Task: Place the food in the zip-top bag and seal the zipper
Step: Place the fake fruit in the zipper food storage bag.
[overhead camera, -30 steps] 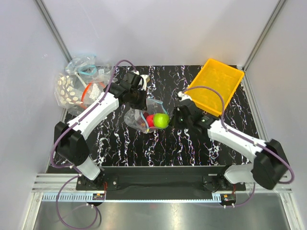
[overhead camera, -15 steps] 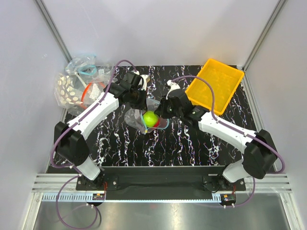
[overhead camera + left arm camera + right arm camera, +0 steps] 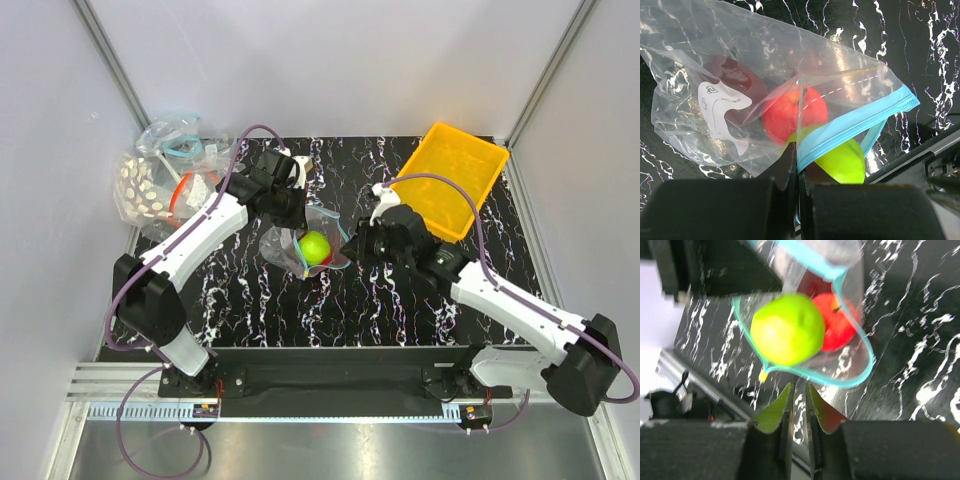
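– Right pincer [image 3: 355, 243] has backed away from the bag mouth. Half a second ago it was pressed up to it, and a second ago it was shut beside the green fruit [image 3: 315, 246].
– And now?
– Its fingers are almost together on nothing. The green fruit sits in the mouth of the zip-top bag [image 3: 715, 45], inside the loop of the teal zipper [image 3: 855, 125], against the red fruit [image 3: 790, 115]. The maroon fruit [image 3: 732, 75] lies deeper.
– So the food is in?
– I judge so; sealing remains. Left pincer [image 3: 796, 150] is clenched on the zipper rim, over the bench [image 3: 400, 320].
– Any writing?
– Only a white printed mark [image 3: 722, 112] on the bag, its lettering too small to read.
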Action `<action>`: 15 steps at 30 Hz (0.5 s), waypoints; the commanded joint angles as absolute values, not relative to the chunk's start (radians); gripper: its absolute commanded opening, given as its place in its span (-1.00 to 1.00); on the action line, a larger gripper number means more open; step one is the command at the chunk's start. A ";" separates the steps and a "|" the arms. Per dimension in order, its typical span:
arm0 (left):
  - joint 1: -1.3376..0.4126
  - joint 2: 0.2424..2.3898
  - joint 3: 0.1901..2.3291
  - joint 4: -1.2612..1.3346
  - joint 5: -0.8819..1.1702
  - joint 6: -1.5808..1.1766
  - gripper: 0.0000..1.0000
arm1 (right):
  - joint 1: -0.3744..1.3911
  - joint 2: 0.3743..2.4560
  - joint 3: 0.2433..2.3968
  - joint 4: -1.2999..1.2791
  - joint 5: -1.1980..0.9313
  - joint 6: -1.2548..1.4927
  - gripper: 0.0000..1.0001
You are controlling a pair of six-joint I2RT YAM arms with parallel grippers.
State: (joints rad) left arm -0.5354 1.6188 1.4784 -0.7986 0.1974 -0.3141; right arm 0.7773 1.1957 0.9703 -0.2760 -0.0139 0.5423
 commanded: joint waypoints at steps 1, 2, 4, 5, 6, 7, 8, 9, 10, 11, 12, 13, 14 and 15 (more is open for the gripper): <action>-0.529 1.600 1.480 -0.767 0.215 -0.316 -1.00 | 0.814 1.180 0.945 -0.244 -0.074 0.528 -0.60; -0.529 1.601 1.479 -0.767 0.216 -0.316 -1.00 | 0.822 1.187 0.951 -0.227 -0.090 0.523 -0.60; -0.529 1.601 1.480 -0.769 0.216 -0.314 -1.00 | 0.844 1.242 0.985 -0.192 -0.092 0.514 -0.61; -0.529 1.601 1.479 -0.767 0.215 -0.314 -1.00 | 0.847 1.270 0.998 -0.180 -0.100 0.509 -0.61; -0.528 1.601 1.479 -0.767 0.215 -0.314 -1.00 | 0.850 1.294 1.015 -0.164 -0.106 0.505 -0.62; -0.529 1.601 1.479 -0.765 0.216 -0.314 -1.00 | 0.851 1.345 1.043 -0.149 -0.109 0.505 -0.64; -0.529 1.603 1.479 -0.767 0.219 -0.314 -1.00 | 0.853 1.373 1.054 -0.111 -0.106 0.506 -0.65; -0.529 1.601 1.477 -0.765 0.219 -0.314 -1.00 | 0.853 1.399 1.064 -0.092 -0.086 0.511 -0.65; -0.529 1.601 1.479 -0.767 0.221 -0.314 -1.00 | 0.851 1.467 1.106 -0.101 -0.065 0.512 -0.67; -0.529 1.600 1.476 -0.764 0.221 -0.316 -1.00 | 0.851 1.509 1.139 -0.129 -0.028 0.508 -0.67; -0.529 1.600 1.476 -0.764 0.222 -0.314 -1.00 | 0.851 1.547 1.173 -0.158 -0.005 0.496 -0.70; -0.529 1.600 1.476 -0.765 0.227 -0.314 -1.00 | 0.851 1.602 1.216 -0.188 0.024 0.502 -0.73; -0.528 1.601 1.477 -0.765 0.233 -0.314 -1.00 | 0.851 1.618 1.226 -0.193 0.064 0.503 -0.73; -0.529 1.600 1.479 -0.767 0.233 -0.314 -1.00 | 0.851 1.623 1.230 -0.198 0.075 0.505 -0.73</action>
